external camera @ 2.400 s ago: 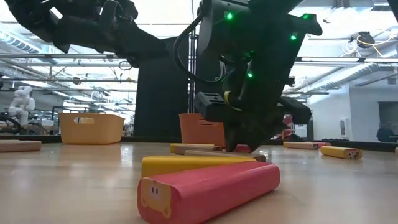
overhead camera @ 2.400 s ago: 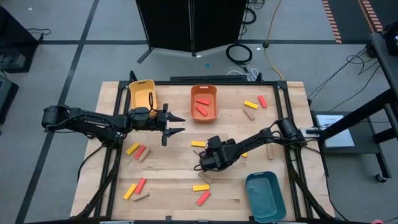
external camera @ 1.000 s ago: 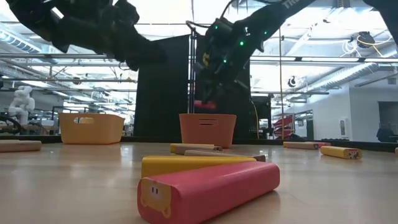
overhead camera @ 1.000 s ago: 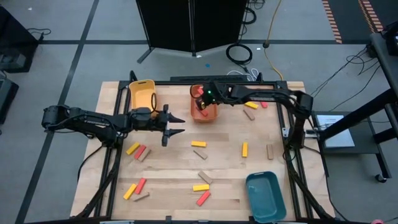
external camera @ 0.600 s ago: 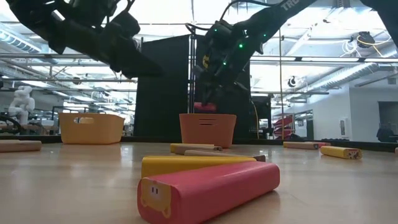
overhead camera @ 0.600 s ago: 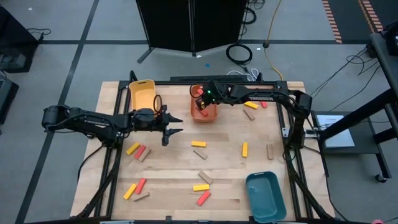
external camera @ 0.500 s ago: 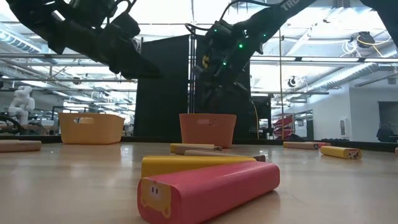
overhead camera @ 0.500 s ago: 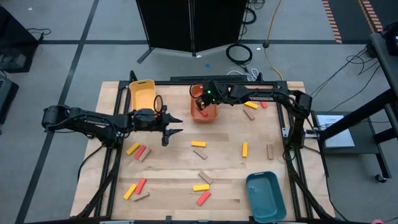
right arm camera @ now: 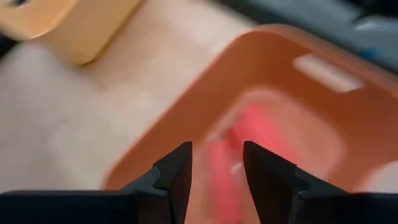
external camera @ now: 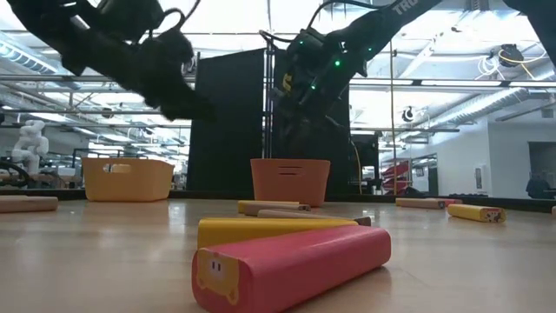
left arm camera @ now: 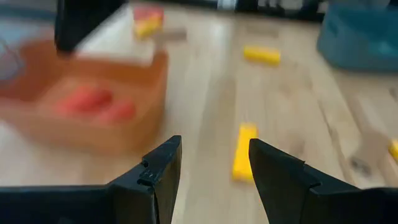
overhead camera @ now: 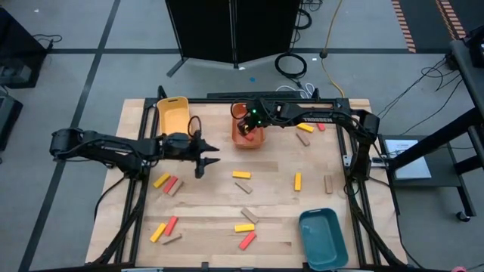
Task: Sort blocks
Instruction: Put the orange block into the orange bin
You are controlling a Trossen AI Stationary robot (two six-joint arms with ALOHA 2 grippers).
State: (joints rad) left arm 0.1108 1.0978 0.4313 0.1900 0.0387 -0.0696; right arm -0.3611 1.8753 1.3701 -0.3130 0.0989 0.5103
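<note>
My right gripper (overhead camera: 243, 127) (right arm camera: 217, 167) hangs open over the orange bin (overhead camera: 248, 130), nothing between its fingers. Red blocks (right arm camera: 249, 134) lie inside that bin. My left gripper (overhead camera: 209, 155) (left arm camera: 214, 167) stands open above the table's left middle, tipped slightly down, touching nothing. A yellow block (left arm camera: 244, 152) (overhead camera: 241, 174) lies flat on the table ahead of it. More red, yellow and tan blocks lie scattered flat on the table, such as a near group (overhead camera: 243, 227) and a left group (overhead camera: 169, 183).
A yellow bin (overhead camera: 173, 113) stands at the far left and a teal bin (overhead camera: 323, 238) at the near right. Loose blocks (overhead camera: 308, 128) lie right of the orange bin. A red block (external camera: 291, 265) lies close to the low camera. A yellow and a tan block lie at the table's middle.
My right gripper has opened over the orange bin, and the red block it held has dropped into the bin. My left gripper has tipped its fingers downward, staying open.
</note>
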